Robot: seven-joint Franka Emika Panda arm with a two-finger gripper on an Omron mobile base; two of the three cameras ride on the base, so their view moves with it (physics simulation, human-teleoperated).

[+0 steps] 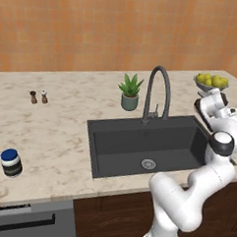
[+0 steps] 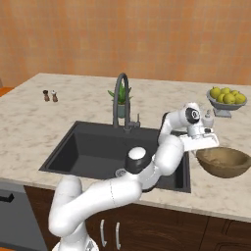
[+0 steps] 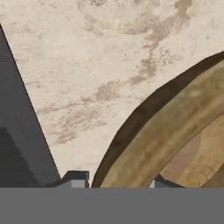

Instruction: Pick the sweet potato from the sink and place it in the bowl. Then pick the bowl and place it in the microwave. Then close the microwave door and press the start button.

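Bowl sits on the counter just right of the sink, near the fruit bowl. You see the gripper low over its left rim: one fingertip outside the wall, the other inside, apparently pinching the rim. Sweet potato: not discernible.
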